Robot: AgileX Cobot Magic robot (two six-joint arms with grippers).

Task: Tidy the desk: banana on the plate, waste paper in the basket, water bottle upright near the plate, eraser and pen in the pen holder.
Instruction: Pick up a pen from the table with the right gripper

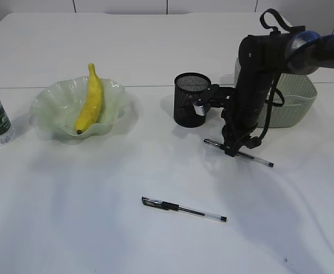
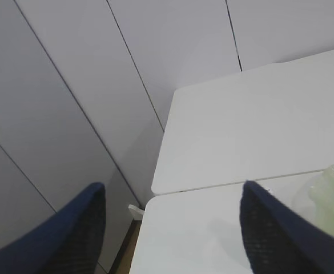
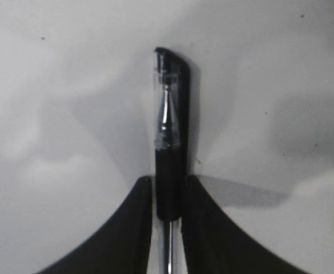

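Robot lab test bench, plain white tables (image 1: 98, 45) pushed together, bare grey panelled wall (image 2: 69, 85) behind, black arm (image 1: 258, 74) working over staged desk props, pen holder (image 1: 190, 99), basket (image 1: 295, 100)

White table (image 1: 98, 240) in two slabs with a seam across, grey panelled wall (image 2: 69, 85) beyond the table's corner, a strip of floor below that corner
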